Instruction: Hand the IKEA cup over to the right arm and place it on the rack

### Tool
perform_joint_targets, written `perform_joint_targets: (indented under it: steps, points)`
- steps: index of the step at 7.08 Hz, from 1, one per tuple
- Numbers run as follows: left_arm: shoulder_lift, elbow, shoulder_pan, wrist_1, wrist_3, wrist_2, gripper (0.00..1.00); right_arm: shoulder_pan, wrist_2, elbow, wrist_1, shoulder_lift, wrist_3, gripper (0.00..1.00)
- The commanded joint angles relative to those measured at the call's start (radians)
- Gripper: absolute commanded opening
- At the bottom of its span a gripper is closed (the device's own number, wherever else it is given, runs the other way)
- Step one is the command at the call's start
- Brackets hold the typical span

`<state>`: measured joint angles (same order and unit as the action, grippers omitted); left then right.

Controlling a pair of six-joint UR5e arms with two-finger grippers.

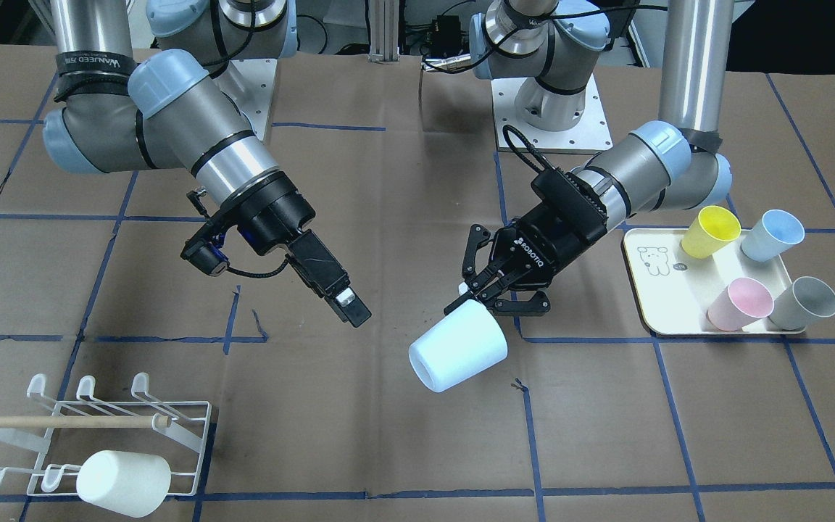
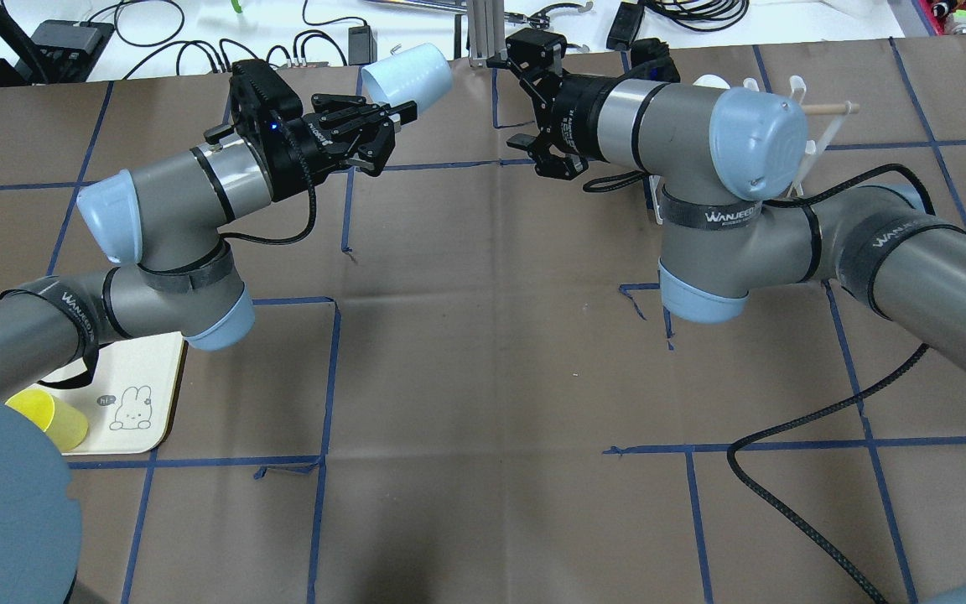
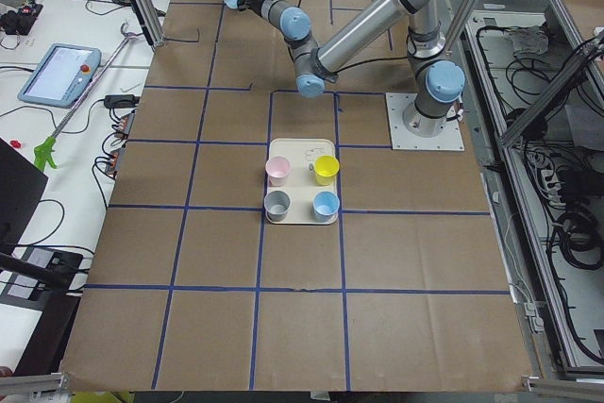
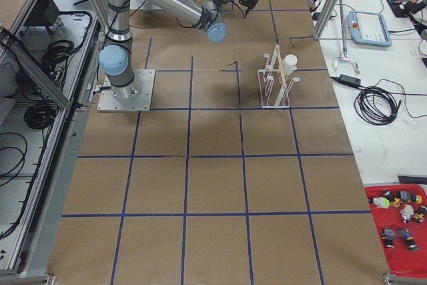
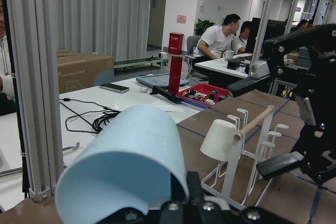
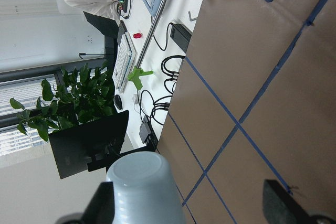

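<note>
My left gripper (image 1: 486, 291) is shut on the rim of a pale blue IKEA cup (image 1: 457, 349) and holds it tilted above the table's middle, base outward. The cup also shows in the overhead view (image 2: 407, 77) and the left wrist view (image 5: 123, 166). My right gripper (image 1: 349, 308), on the arm with the lettered strap, is open and empty. It hangs a short gap from the cup, not touching it. Its spread fingers frame the cup (image 6: 139, 187) in the right wrist view. The white wire rack (image 1: 171, 428) with a wooden dowel stands on the right arm's side.
A white cup (image 1: 124, 482) hangs on the rack's front row. A cream tray (image 1: 649, 290) on the left arm's side holds a yellow (image 1: 711, 230), a blue (image 1: 773, 234), a pink (image 1: 740, 303) and a grey cup (image 1: 805, 303). Blue tape lines cross the brown table.
</note>
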<state>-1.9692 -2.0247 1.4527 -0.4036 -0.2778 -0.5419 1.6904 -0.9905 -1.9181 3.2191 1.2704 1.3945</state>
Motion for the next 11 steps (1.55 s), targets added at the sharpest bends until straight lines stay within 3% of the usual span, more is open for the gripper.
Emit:
perform_joint_targets:
  steps: [1,11]
  points:
    - [0.012,-0.028,0.020,0.003,0.000,-0.001,0.11,0.029,-0.013,0.004,0.034,-0.002,0.041,0.99]
    - [0.013,-0.031,0.021,0.003,0.000,-0.003,0.12,0.109,-0.042,0.177,0.030,-0.157,0.074,0.99]
